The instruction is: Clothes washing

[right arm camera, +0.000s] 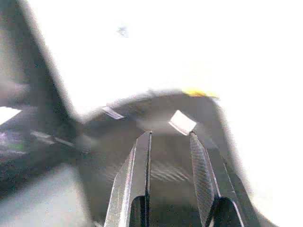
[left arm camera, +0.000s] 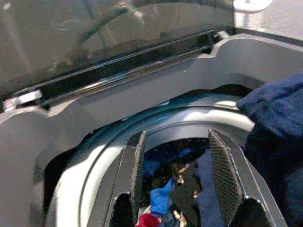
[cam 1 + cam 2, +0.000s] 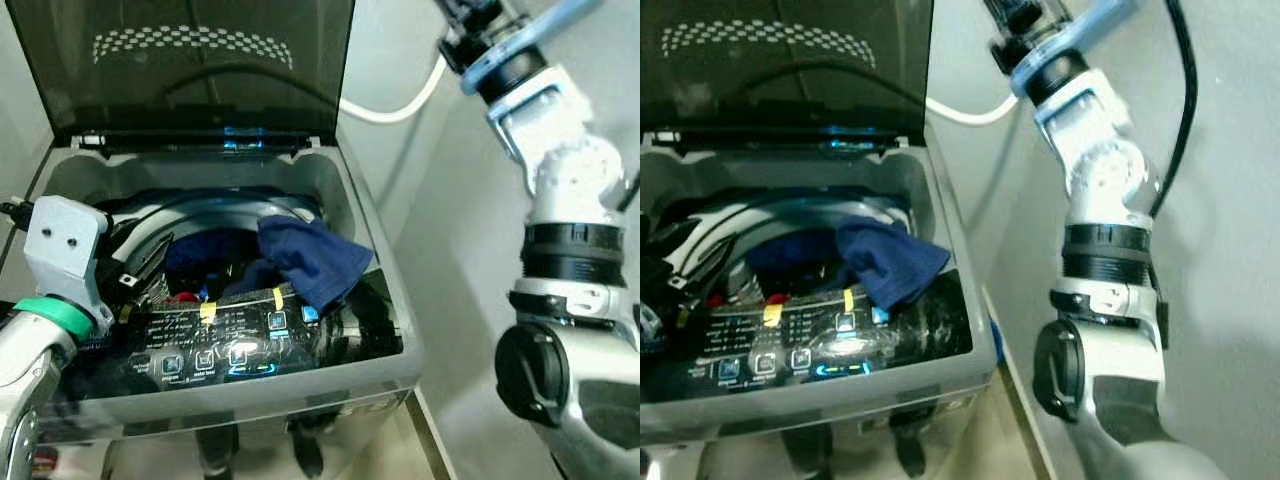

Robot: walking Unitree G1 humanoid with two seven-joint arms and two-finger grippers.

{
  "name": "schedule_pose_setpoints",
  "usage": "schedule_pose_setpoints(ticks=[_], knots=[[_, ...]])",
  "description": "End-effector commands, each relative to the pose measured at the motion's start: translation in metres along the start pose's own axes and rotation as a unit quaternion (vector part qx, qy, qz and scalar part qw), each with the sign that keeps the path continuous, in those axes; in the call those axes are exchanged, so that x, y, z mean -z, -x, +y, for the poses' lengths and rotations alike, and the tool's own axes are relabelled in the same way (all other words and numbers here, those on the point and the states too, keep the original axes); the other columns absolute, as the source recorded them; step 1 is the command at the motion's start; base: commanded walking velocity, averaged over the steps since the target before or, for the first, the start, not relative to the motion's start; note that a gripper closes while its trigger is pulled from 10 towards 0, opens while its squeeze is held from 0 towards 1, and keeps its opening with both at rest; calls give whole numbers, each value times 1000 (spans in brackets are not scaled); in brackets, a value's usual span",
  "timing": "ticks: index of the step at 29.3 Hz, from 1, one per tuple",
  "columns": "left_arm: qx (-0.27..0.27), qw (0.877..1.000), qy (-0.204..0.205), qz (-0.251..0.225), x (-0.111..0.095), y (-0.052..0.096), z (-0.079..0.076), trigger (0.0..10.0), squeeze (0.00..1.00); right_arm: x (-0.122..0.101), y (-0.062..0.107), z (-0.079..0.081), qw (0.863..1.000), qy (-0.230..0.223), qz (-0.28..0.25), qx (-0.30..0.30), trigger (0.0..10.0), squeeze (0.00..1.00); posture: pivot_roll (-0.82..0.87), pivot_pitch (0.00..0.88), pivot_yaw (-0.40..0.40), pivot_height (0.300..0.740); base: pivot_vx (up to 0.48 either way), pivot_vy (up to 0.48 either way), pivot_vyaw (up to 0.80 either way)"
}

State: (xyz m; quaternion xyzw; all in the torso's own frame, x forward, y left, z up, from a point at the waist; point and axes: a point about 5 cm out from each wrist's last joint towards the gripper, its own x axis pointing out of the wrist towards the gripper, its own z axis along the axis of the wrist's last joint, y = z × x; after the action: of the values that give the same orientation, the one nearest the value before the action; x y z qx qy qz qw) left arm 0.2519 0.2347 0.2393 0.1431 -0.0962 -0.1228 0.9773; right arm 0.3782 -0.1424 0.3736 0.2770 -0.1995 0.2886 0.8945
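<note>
Left eye view: top-loading washing machine stands with its dark tinted lid raised upright at the back; a navy garment drapes over the right rim of the drum opening, half in, half on the glossy control panel. Left end effector sits at the drum's left edge, fingers set apart, holding nothing. White hose runs along the pale wall behind. Right eye view: the right arm reaches up beside the machine, near the wall; a narrow strip of floor lies between machine and arm. Left wrist view: fingers spread wide over the drum, mixed clothes below. Right wrist view: blurred; right end effector fingers narrowly apart, empty, before a bright surface.
</note>
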Motion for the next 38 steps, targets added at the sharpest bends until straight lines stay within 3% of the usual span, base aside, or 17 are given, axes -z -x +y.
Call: schedule_pose_setpoints(ticks=[1, 5, 6, 8, 9, 11, 14, 16, 19, 20, 23, 24, 26, 27, 29, 37, 38], knots=[[5, 1000, -3, 5, 3, -1, -1, 10000, 0, 7, 3, -11, 999, -8, 13, 35, 10000, 0, 111, 52, -40, 740, 0, 0, 0], [7, 1000, -3, 4, 3, -3, 0, 10000, 0, 26, 20, -21, 984, 137, 109, 32, 10000, 0, 111, 52, -40, 740, 0, 0, 0], [15, 1000, -2, 6, 3, -3, -1, 10000, 0, 39, 30, -17, 968, 183, 170, -33, 10000, 0, 108, 57, -27, 740, 0, 0, 0], [29, 1000, -2, 10, 4, -4, -4, 10000, 0, 56, 46, -13, 936, 223, 247, -116, 10000, 0, 108, 57, -27, 740, 0, 0, 0], [36, 999, -7, 14, 5, -3, -5, 10000, 0, 59, 53, -13, 927, 223, 268, -140, 10000, 0, 108, 57, -27, 740, 0, 0, 0], [39, 999, -13, 18, 6, -3, -6, 10000, 0, 59, 57, -13, 927, 206, 275, -153, 10000, 0, 105, 60, -17, 740, 0, 0, 0], [30, 999, -16, 21, 7, -2, -3, 10000, 0, 54, 67, -11, 915, 198, 284, -208, 10000, 0, 105, 62, -14, 740, 0, 0, 0], [23, 999, -16, 19, 7, -3, 0, 10000, 0, 48, 76, -13, 896, 209, 296, -256, 10000, 0, 106, 63, -15, 740, 0, 0, 0], [23, 999, -16, 17, 6, -2, 1, 10000, 0, 36, 92, -13, 877, 156, 309, -333, 10000, 0, 106, 65, -18, 740, 0, 0, 0], [23, 999, -16, 17, 6, -2, 1, 10000, 0, 36, 92, -13, 877, 156, 309, -333, 10000, 0, 106, 65, -18, 740, 0, 0, 0], [22, 999, -16, 17, 7, -2, 1, 10000, 0, 42, 114, -16, 818, 171, 372, -404, 10000, 0, 108, 65, -21, 740, 0, 0, 0], [22, 999, -16, 17, 7, -2, 1, 10000, 0, 42, 114, -16, 818, 171, 372, -404, 10000, 0, 108, 65, -21, 740, 0, 0, 0], [22, 999, -16, 18, 7, -2, 0, 10000, 0, 62, 127, -26, 754, 214, 459, -418, 10000, 0, 109, 64, -28, 740, 0, 0, 0], [22, 999, -16, 18, 7, -2, 0, 10000, 0, 62, 127, -26, 754, 214, 459, -418, 10000, 0, 109, 64, -28, 740, 0, 0, 0], [22, 999, -17, 18, 7, -2, 0, 10000, 0, 76, 129, -28, 730, 230, 485, -423, 10000, 0, 109, 64, -28, 740, 0, 0, 0], [18, 1000, -16, 16, 7, 0, 0, 10000, 0, 103, 118, -13, 729, 226, 463, -450, 10000, 0, 114, 64, -35, 740, 0, 0, 0], [17, 1000, -17, 16, 8, 0, 0, 10000, 0, 113, 112, -9, 728, 242, 453, -453, 10000, 0, 114, 63, -45, 740, 0, 0, 0]])
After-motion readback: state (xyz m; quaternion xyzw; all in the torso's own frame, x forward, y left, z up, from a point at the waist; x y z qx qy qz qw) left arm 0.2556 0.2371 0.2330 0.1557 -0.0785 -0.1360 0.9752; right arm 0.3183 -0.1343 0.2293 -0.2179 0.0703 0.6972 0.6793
